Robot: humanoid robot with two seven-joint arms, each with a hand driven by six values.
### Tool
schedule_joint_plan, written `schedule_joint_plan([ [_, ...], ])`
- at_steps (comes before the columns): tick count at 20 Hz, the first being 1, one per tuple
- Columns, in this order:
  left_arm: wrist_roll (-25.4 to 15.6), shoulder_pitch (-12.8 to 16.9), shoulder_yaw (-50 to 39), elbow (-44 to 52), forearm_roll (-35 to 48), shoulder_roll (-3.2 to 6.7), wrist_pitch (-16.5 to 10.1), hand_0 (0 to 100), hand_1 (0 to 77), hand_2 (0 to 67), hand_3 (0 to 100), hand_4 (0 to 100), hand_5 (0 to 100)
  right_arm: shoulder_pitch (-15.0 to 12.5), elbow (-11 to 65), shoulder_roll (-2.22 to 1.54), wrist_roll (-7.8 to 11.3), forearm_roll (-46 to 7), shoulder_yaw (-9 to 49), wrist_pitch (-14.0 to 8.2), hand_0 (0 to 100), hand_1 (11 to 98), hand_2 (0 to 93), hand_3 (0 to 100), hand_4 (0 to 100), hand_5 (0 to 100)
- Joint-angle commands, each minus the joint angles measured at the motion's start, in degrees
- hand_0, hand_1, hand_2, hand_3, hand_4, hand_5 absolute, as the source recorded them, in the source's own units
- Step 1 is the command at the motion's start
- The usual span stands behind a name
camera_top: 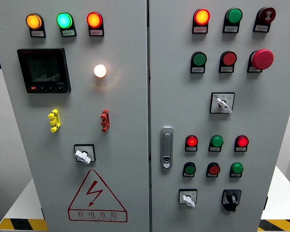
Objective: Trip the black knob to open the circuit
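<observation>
We see neither of our hands in the frame, so their finger state cannot be told. The black rotary knob [231,198] sits at the lower right of the cabinet's right door [280,121], just right of a white selector switch [188,197]. We judge the right arm nearer, since the knob is on that side.
</observation>
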Motion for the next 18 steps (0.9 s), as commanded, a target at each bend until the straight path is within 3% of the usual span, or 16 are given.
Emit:
schedule_joint_plan([
  [1,0.0,0.0,0.0,0.0,0.0,0.0,0.0,0,3.2,12.9,21,7,2,0.2,3.3,0.11,0.08,-0.1,-0.6,-1.0,63,44.1,0.0,38,45,57],
  [3,0.0,0.0,0.0,0.0,0.0,0.0,0.0,0,3.2,12.9,21,7,2,1.0,5.2,0.2,0.08,-0.1,-0.7,-1.2,64,44.9,0.0,44,52,62],
  [4,0.0,0.0,0.0,0.0,0.0,0.0,0.0,0,3.1,12.9,21,7,2,1.8,6.2,0.63,0.08,-0.1,-0.9,-1.9,64,45.2,0.0,45,55,64],
  [6,0.0,0.0,0.0,0.0,0.0,0.0,0.0,0,3.1,12.9,21,7,2,3.2,7.7,0.81,-0.09,-0.1,-1.1,-4.0,66,45.3,0.0,50,61,69],
  [10,0.0,0.0,0.0,0.0,0.0,0.0,0.0,0,3.1,12.9,21,7,2,7.9,8.9,0.9,-0.79,-0.3,-1.3,-7.8,67,46.4,0.0,57,67,75],
  [12,0.0,0.0,0.0,0.0,0.0,0.0,0.0,0,3.3,12.9,21,7,2,9.3,9.4,0.9,-1.59,-0.4,-1.4,-8.3,67,47.3,0.0,60,70,78],
  [18,0.0,0.0,0.0,0.0,0.0,0.0,0.0,0,3.2,12.9,21,7,2,9.9,11.2,1.07,-2.38,-0.4,-1.4,-8.3,69,47.4,0.2,67,76,82],
])
